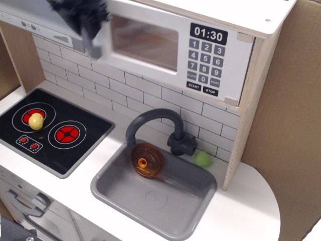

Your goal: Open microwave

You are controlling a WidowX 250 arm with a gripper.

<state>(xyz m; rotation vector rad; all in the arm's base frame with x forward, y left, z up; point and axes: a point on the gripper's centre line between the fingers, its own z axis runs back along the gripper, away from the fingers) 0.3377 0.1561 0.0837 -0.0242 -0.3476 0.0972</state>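
Observation:
The white microwave (150, 45) sits at the top of the toy kitchen, with a clear window, a black keypad (203, 63) and a black clock display (208, 34) reading 01:30. Its grey bar handle (93, 46) runs down the door's left edge. My black gripper (84, 19) is at the top left, blurred by motion, and is shut on the upper part of the handle. The door's left edge stands a little out from the cabinet, hinged on the right.
The slanted grey hood (30, 20) is left of the gripper. Below are a black hob (50, 145) with a yellow ball (36, 121), a grey sink (200, 193) with an orange dish (147, 160), a grey faucet (150, 120) and a green ball (203, 159). A cardboard wall (291, 125) stands at the right.

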